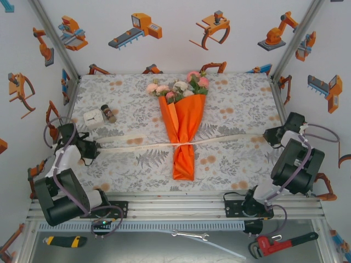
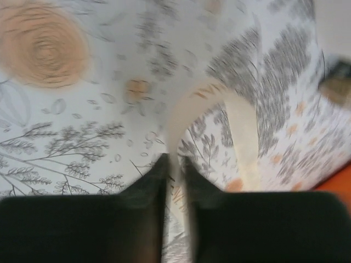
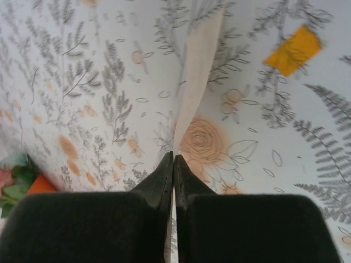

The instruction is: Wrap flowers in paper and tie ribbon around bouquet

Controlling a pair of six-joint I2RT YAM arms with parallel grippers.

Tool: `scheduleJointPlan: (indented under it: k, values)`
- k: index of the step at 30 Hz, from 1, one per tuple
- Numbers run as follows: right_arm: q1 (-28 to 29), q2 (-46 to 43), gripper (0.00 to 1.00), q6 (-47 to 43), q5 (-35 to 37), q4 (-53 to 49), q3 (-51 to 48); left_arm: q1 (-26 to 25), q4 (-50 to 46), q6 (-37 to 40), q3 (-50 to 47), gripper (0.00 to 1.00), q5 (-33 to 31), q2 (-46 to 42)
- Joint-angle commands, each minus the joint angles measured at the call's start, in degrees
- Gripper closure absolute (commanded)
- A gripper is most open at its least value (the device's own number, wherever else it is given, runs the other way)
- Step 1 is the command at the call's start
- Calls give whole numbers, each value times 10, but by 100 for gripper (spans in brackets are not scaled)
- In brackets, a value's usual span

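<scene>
Left hand (image 2: 174, 161) and right hand (image 3: 173, 156), spread wide, only the right pinching ribbon (image 3: 200, 66) across bouquet (image 1: 184, 126).

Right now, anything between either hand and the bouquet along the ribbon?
Nothing visible. The left hand is open and the right hand pinches a ribbon end; it runs over bare tablecloth to the waist of the bouquet.

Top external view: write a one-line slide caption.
Left gripper is open and right gripper holds an end of the ribbon, stretched across the waist of the bouquet.
</scene>
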Motion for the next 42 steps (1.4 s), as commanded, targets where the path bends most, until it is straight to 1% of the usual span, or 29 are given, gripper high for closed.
scheduleJointPlan:
  k: [1,3,4,6,7,8,9,10,11,12,13,16,18,19,22,25,29,30,32,33,34,35,36,39,42]
  values:
    - [19,-52,64,-63,-42,-9,21,-67,10,85,50,39,-19,-57]
    - [39,-96,51,-85,-25,-38,24,-127,5,139,75,28,-39,-83]
    - [55,-122,45,-92,-13,-40,20,-165,5,181,89,24,-46,-91]
    - [100,-172,36,-130,20,-49,21,-238,5,262,114,22,-51,-95]
    - [138,-191,34,-164,38,-56,26,-277,5,311,128,22,-37,-91]
    - [166,-200,34,-206,36,-52,29,-308,6,361,139,22,-5,-84]
    - [212,-203,34,-263,24,-51,38,-342,6,417,150,22,26,-75]
    - [251,-198,35,-326,5,-54,48,-378,3,466,159,22,43,-65]
    - [288,-194,35,-387,-19,-58,52,-405,-3,509,167,23,50,-57]
    - [338,-185,35,-474,-34,-71,57,-433,-12,557,172,23,56,-49]
    - [382,-179,35,-549,-36,-86,58,-457,-18,596,176,23,54,-40]
    - [481,-150,35,-724,-52,-143,62,-503,-33,691,177,23,26,-25]
    - [522,-121,35,-800,-59,-189,75,-523,-47,739,175,21,-2,-21]
    - [536,-103,35,-827,-52,-202,79,-526,-53,756,174,21,-17,-18]
    - [555,-47,35,-881,-21,-216,92,-527,-53,782,163,18,-32,-20]
    - [574,10,36,-915,-22,-235,119,-526,-38,786,152,16,-33,-21]
    - [593,65,38,-921,-39,-210,144,-527,-17,771,141,14,-31,-10]
    - [596,76,39,-918,-42,-204,149,-527,-11,767,138,14,-31,-5]
    - [597,92,48,-915,-62,-204,162,-526,5,757,129,13,-29,1]
    - [597,95,61,-916,-75,-206,165,-527,20,754,120,12,-28,1]
    - [597,94,79,-917,-81,-206,163,-526,34,751,111,11,-24,2]
    - [597,89,91,-918,-80,-203,160,-527,45,749,104,11,-18,1]
    - [597,80,100,-918,-78,-199,154,-526,58,750,97,10,-10,3]
    - [596,42,100,-915,-80,-194,139,-527,80,757,86,10,14,23]
    - [596,11,100,-890,-107,-163,117,-528,101,753,96,10,21,67]
